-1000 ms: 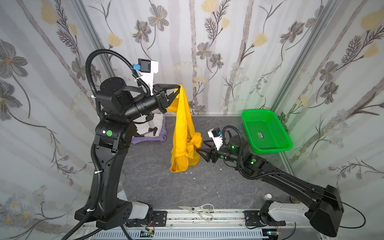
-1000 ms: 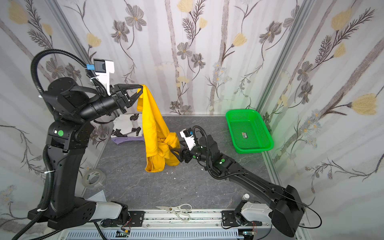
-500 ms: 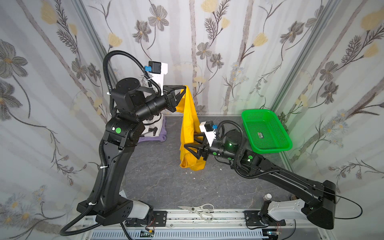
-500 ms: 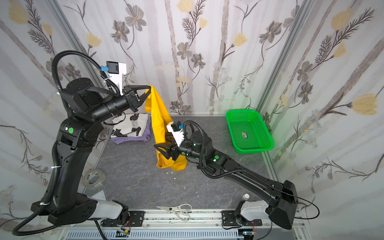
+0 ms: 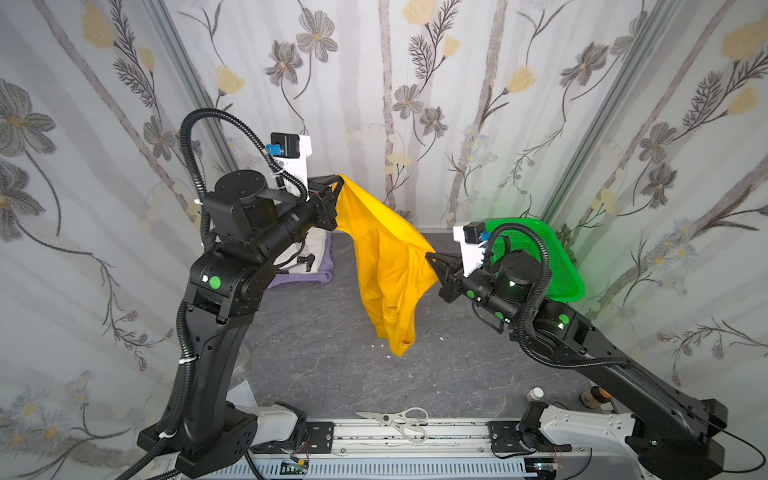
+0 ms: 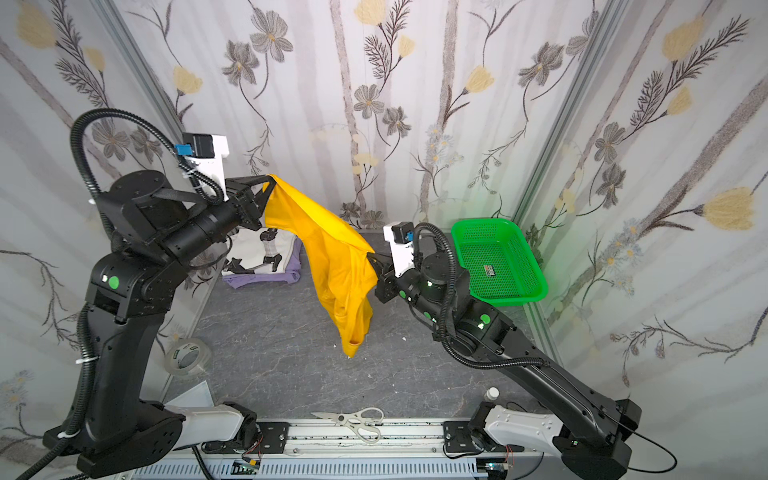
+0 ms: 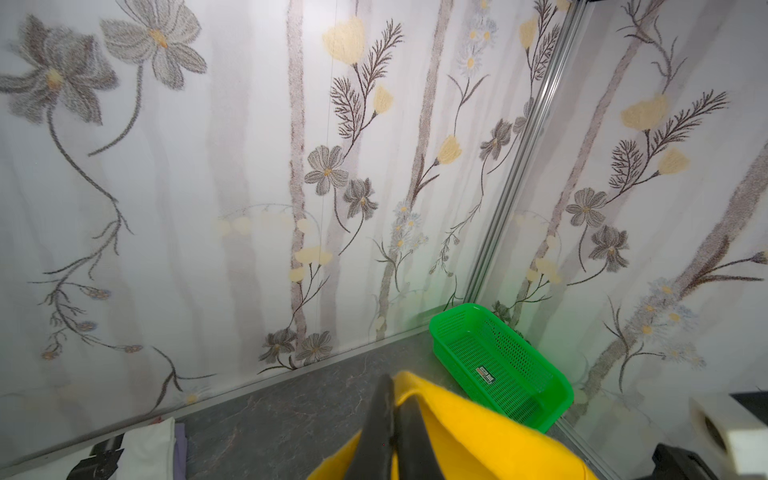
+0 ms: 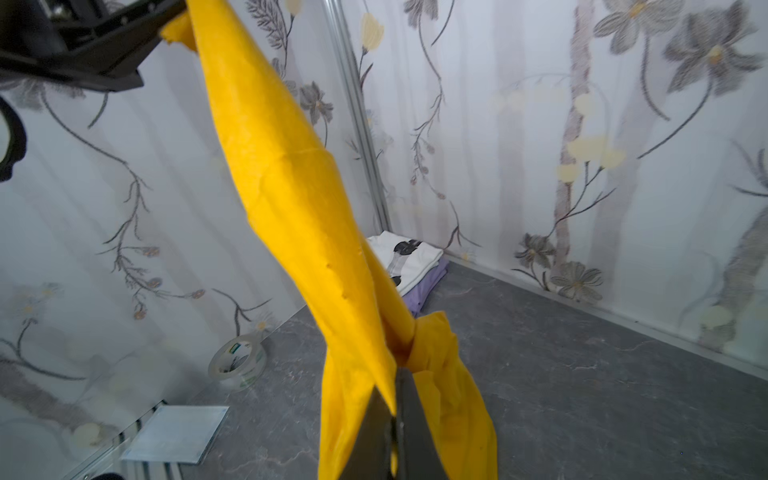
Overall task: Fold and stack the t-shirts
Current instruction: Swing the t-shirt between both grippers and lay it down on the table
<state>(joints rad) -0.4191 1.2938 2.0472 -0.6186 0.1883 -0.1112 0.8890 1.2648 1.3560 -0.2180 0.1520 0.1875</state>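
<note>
risk here: the yellow t-shirt (image 5: 388, 266) hangs bunched and twisted between the left tool (image 5: 340, 182) and right tool (image 5: 430, 258), so pulling apart could set a crooked fold or slip a pinch. left is clamped on its top corner, right clamped lower at the side, maybe a sleeve, hard to tell. tail hangs toward the surface (image 5: 332, 374).

In a top view the left gripper (image 5: 338, 180) pinched the mustard-yellow t-shirt (image 5: 386, 257) at its eleven o'clock corner, and the right gripper (image 5: 430, 258) pinched it at three o'clock; the rest sagged below. At the table's (image 5: 332, 365) ten o'clock the white t-shirt (image 5: 321, 246) lay on the lavender t-shirt (image 5: 299, 279). The green basket (image 5: 571, 278) stood at two o'clock and the scissors (image 5: 399, 419) lay at six.
</note>
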